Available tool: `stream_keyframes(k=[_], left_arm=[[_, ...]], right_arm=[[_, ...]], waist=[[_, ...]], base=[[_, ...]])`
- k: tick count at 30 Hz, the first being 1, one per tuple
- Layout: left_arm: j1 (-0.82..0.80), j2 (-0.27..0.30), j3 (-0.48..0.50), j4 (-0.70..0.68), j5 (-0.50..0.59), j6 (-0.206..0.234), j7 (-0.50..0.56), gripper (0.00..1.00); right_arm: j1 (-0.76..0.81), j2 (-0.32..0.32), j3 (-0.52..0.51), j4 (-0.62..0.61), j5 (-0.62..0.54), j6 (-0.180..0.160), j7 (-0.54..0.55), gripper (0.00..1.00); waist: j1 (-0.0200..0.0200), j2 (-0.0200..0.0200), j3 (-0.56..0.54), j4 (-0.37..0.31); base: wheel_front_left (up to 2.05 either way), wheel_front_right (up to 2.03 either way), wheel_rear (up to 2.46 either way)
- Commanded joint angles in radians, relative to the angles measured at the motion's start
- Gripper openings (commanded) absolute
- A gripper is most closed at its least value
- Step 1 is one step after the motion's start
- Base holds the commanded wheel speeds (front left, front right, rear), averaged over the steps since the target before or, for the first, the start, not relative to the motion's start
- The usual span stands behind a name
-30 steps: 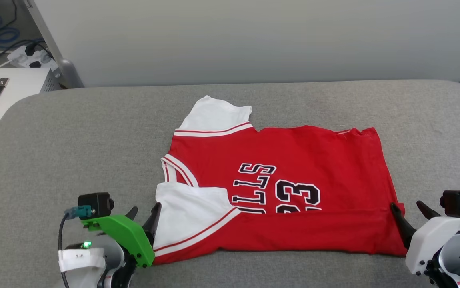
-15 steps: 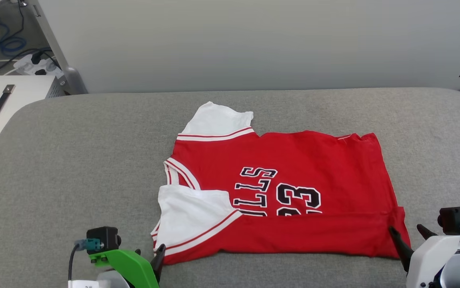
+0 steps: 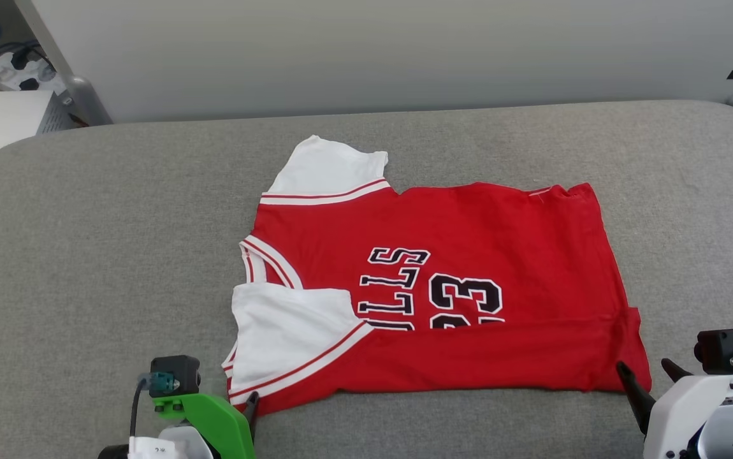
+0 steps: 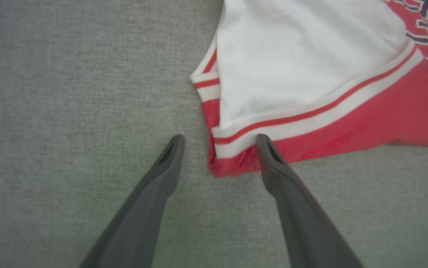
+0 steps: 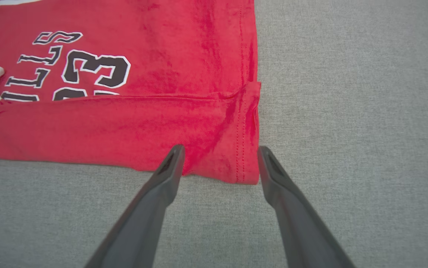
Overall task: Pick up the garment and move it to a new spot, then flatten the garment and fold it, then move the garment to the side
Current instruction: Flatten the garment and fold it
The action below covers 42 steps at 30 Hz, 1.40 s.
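Observation:
The garment, a red jersey with white sleeves and a partly covered "BULLS 23" print, lies flat on the grey padded table. Its near edge is folded up over the print, and the neck points left. My left gripper is open at the near-left corner; in the left wrist view the gripper straddles the garment at its striped sleeve corner. My right gripper is open at the near-right hem corner. In the right wrist view the gripper brackets the garment at that hem corner.
A white cabinet stands off the table's far-left corner, with a power strip and cables and a metal post behind it. A pale wall runs behind the table. Bare grey padding lies left and right of the garment.
The head camera has shifted. Both grippers have shifted only slightly, staying at the garment's near corners. The garment lies as before.

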Motion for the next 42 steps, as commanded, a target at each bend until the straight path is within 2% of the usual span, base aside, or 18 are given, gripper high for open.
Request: stream_keyframes(k=[1, 7, 10, 11, 12, 13, 19, 26, 27, 30, 42], left_arm=[[-0.025, 0.0, 0.002, 0.01, 0.007, 0.01, 0.001, 1.0], [-0.056, -0.003, -0.024, 0.067, 0.03, 0.013, 0.026, 1.0], [-0.057, -0.008, -0.056, 0.096, 0.025, 0.002, 0.082, 1.0], [-0.056, -0.009, -0.066, 0.102, 0.022, -0.002, 0.102, 0.81], [-0.056, -0.011, -0.075, 0.106, 0.019, -0.007, 0.12, 0.22], [-0.056, -0.013, -0.079, 0.106, 0.016, -0.01, 0.128, 0.0], [-0.051, -0.016, -0.077, 0.086, 0.008, -0.009, 0.126, 0.0], [-0.052, 0.02, -0.044, -0.053, 0.014, 0.029, 0.103, 0.0], [-0.05, 0.059, -0.038, -0.188, 0.023, 0.05, 0.123, 0.0], [-0.04, 0.078, -0.034, -0.262, 0.008, 0.06, 0.151, 0.0], [-0.033, 0.144, -0.047, -0.425, 0.006, 0.13, 0.263, 0.0]], right_arm=[[-0.013, 0.002, 0.004, -0.007, -0.004, -0.001, -0.001, 1.0], [-0.035, -0.005, 0.009, -0.01, -0.004, -0.001, -0.003, 1.0], [-0.042, -0.003, 0.009, -0.009, -0.006, -0.001, -0.004, 1.0], [-0.043, -0.003, 0.009, -0.007, -0.007, -0.001, -0.005, 1.0], [-0.044, -0.002, 0.008, -0.006, -0.007, -0.001, -0.006, 1.0], [-0.045, -0.001, 0.007, -0.004, -0.008, -0.001, -0.006, 1.0], [-0.032, -0.015, -0.006, 0.016, -0.027, -0.001, 0.01, 1.0], [-0.009, -0.021, -0.039, 0.027, -0.046, -0.001, 0.097, 1.0], [-0.018, -0.02, -0.057, 0.032, -0.063, -0.001, 0.155, 1.0], [-0.032, -0.014, -0.067, 0.054, -0.074, -0.001, 0.195, 1.0], [-0.107, -0.011, -0.098, 0.135, -0.099, -0.001, 0.231, 1.0]], waist=[[0.0, 0.0, 0.022, -0.014], [0.0, 0.0, 0.054, -0.026], [0.0, 0.0, 0.066, -0.028], [0.0, 0.0, 0.069, -0.028], [0.0, 0.0, 0.071, -0.027], [0.0, 0.0, 0.071, -0.025], [0.0, 0.0, 0.035, 0.006], [0.0, 0.0, -0.006, 0.042], [0.0, 0.0, -0.004, 0.064], [0.0, 0.0, 0.007, 0.075], [0.0, 0.0, 0.065, 0.103]], base=[[0.0, 0.0, 0.0], [0.0, 0.0, 0.0], [0.0, 0.0, 0.0], [0.0, 0.0, 0.0], [0.0, 0.0, 0.0], [0.0, 0.0, 0.0], [0.0, 0.0, 0.0], [0.0, 0.0, 0.0], [0.0, 0.0, 0.0], [0.0, 0.0, 0.0], [0.0, 0.0, 0.0]])
